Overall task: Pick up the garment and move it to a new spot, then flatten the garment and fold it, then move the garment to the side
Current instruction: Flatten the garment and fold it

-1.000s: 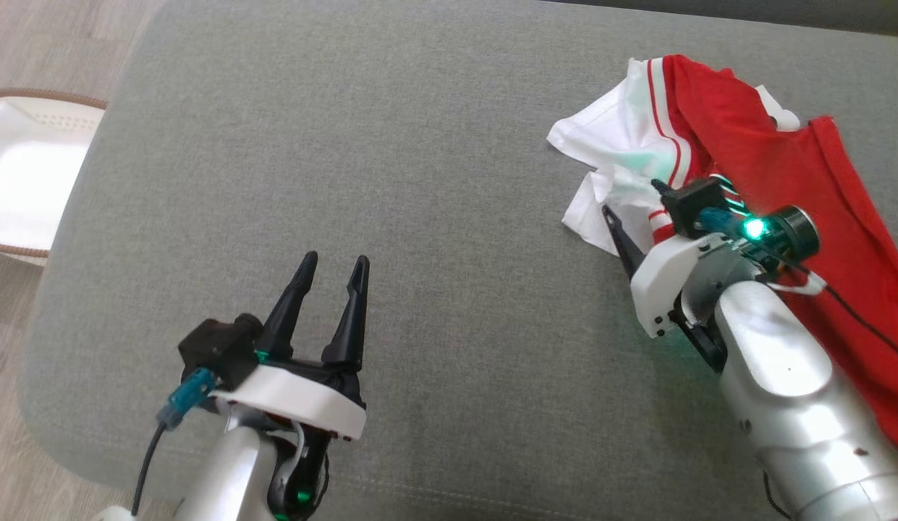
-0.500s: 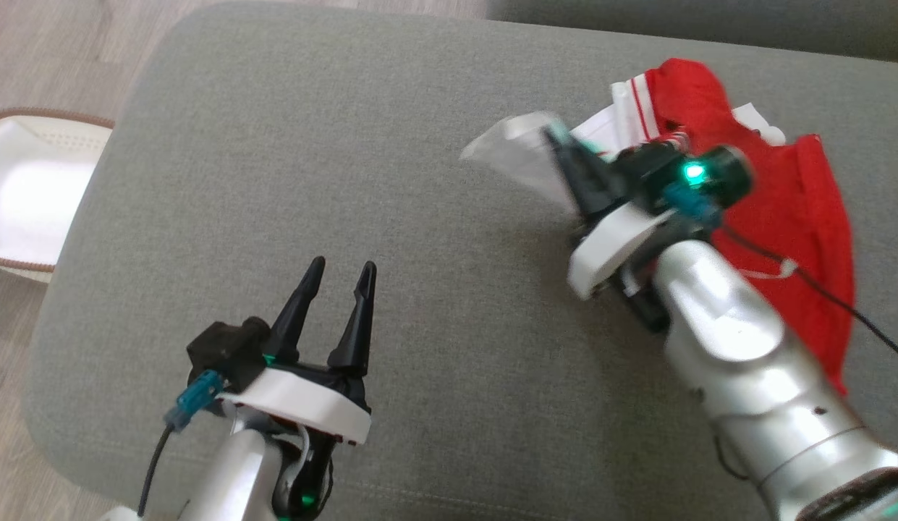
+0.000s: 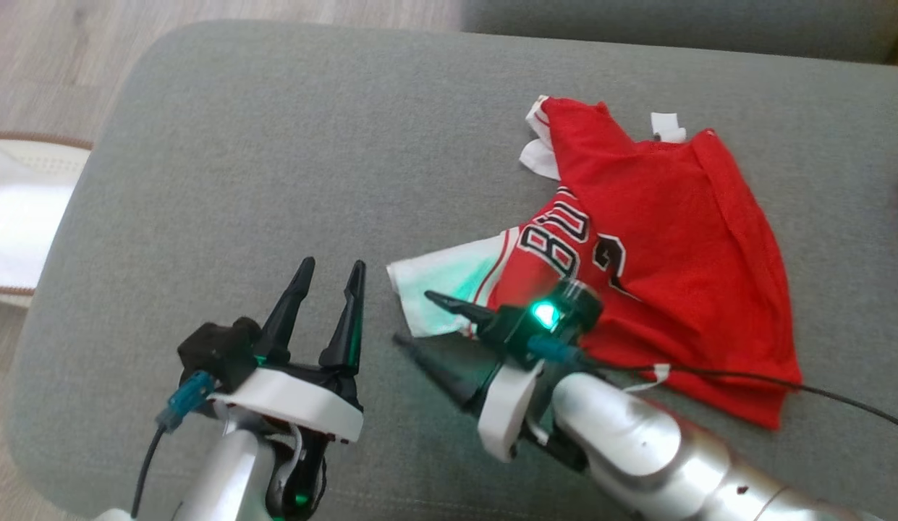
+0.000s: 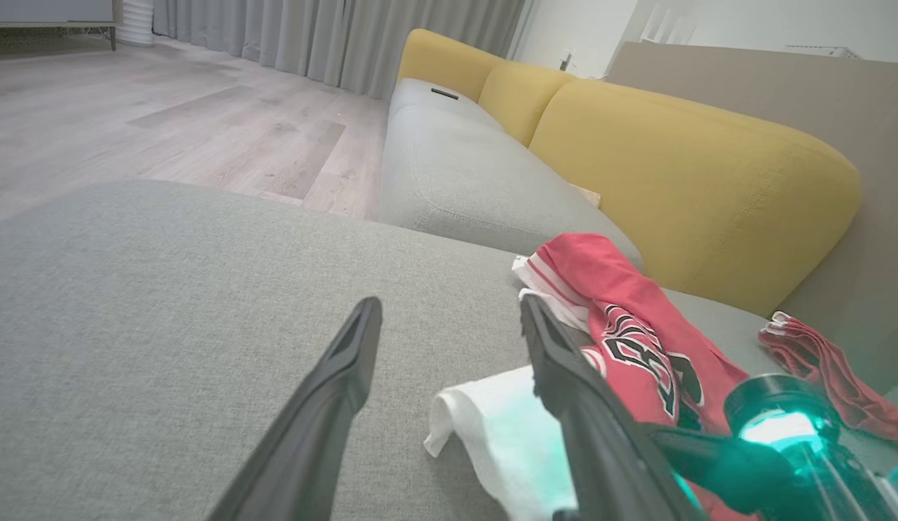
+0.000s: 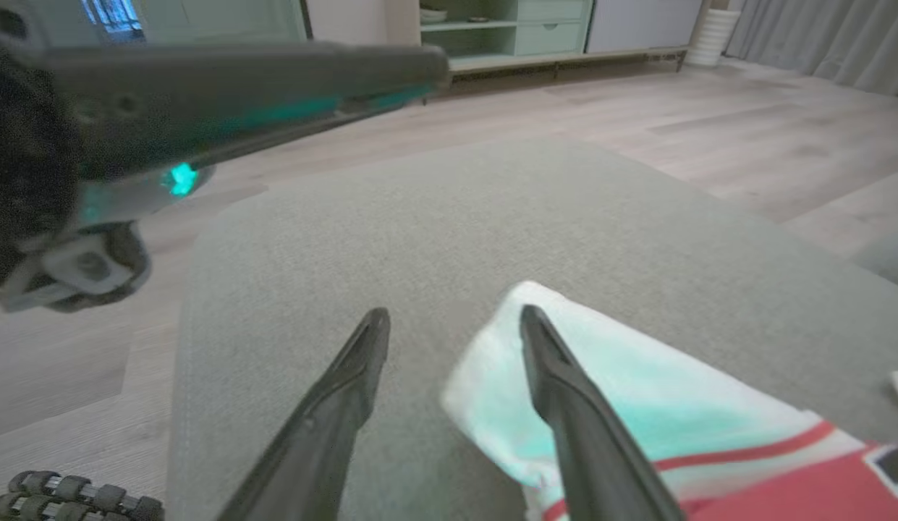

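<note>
R gripper (image 3: 412,317): fingers are spread wide, nothing clamped. White corner of the basketball jersey (image 3: 658,239) is noted under one fingertip, with the rest lying behind that finger. Jersey: soft red fabric, white trim w/ red stripe, black-white lettering, rumpled, laid on grey woven cushion (image 3: 275,145). L gripper (image 3: 333,263): fingers parted, empty, just beside the corner.

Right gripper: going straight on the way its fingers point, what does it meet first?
Probably the grey cushion; the right gripper, open, aims low across it. The left gripper hangs near that line; depth is unclear.
</note>
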Controlling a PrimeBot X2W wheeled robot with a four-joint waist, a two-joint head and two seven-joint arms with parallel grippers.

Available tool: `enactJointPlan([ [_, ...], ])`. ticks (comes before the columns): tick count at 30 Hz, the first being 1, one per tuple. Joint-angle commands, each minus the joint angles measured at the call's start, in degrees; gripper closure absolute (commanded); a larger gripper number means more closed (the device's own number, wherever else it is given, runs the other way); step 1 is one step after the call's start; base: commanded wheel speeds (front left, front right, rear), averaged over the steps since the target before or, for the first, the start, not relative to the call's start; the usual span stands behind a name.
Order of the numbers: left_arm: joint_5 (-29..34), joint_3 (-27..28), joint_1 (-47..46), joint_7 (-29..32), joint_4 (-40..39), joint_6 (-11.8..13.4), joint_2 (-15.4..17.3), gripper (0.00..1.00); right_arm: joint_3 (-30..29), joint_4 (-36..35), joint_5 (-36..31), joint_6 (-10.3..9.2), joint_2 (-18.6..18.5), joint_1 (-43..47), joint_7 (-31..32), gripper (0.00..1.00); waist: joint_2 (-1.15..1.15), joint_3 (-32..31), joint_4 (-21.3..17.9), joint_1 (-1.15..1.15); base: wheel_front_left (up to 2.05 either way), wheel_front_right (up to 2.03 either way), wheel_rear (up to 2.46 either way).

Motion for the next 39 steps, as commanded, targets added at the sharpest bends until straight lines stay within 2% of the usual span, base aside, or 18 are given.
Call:
enactJointPlan([
  [1,0.4,2.2,-0.9,-0.3,-1.5,0.3,0.3,0.00,0.9,-1.6,1.4,-0.05,1.3,-0.2,-0.2,0.00,0.00,-0.6,-0.8,0.00,0.00,0.00,0.00],
  [5,0.7,3.2,-0.8,-0.3,-1.4,0.3,0.3,0.00,1.8,-1.2,3.7,-0.05,1.3,-0.8,-0.5,0.00,0.00,-1.6,-2.3,0.00,0.00,0.00,0.00],
  [9,0.8,4.7,-0.4,-0.3,-1.6,0.2,0.3,0.00,-1.9,-1.4,6.0,-0.05,-0.2,-0.4,-1.1,0.00,0.00,-3.2,-4.4,0.00,0.00,0.00,0.00],
  [14,1.2,6.7,0.1,-0.3,-1.9,0.2,0.3,0.00,-11.1,-4.4,6.5,-0.05,-4.5,2.8,-1.3,0.00,0.00,-4.4,-7.3,0.00,0.00,0.00,0.00],
  [17,1.5,7.8,0.0,-0.3,-2.4,0.1,0.3,0.00,-18.6,-7.2,3.7,-0.05,-7.0,6.3,-1.4,0.00,0.00,-4.6,-9.0,0.00,0.00,0.00,0.00],
  [20,1.9,8.7,0.0,-0.3,-2.6,0.0,0.3,0.00,-27.6,-10.2,0.7,-0.05,-7.8,11.4,-1.4,0.00,0.00,-4.7,-10.2,0.00,0.00,0.00,0.00],
  [22,2.1,9.2,0.0,-0.3,-2.7,-0.2,0.3,0.00,-34.5,-12.9,-1.6,-0.05,-7.2,15.2,-1.4,0.00,0.00,-4.8,-11.0,0.00,0.00,0.00,0.00],
  [25,2.2,9.5,0.1,-0.3,-2.8,-0.3,0.3,0.00,-44.7,-17.8,-5.3,-0.05,-4.2,21.7,-1.4,0.00,0.00,-4.6,-12.0,0.00,0.00,0.00,0.00],
  [28,2.2,9.7,0.3,-0.3,-2.7,-0.5,0.3,0.00,-51.5,-21.9,-8.8,-0.05,-1.0,27.8,-1.4,0.00,0.00,-4.4,-13.0,0.00,0.00,0.00,0.00],
  [34,3.2,10.0,0.3,-0.3,-1.5,-0.7,0.3,0.00,-53.5,-25.6,-11.7,-0.05,1.1,32.3,-1.4,0.00,0.00,-3.7,-14.3,0.00,0.00,0.00,0.00],
  [39,7.7,9.6,-1.5,-0.3,2.1,-0.8,0.5,0.00,-54.1,-27.0,-12.0,-0.05,1.3,31.7,-1.2,0.00,0.00,-2.7,-14.7,0.00,0.00,0.00,0.00],
])
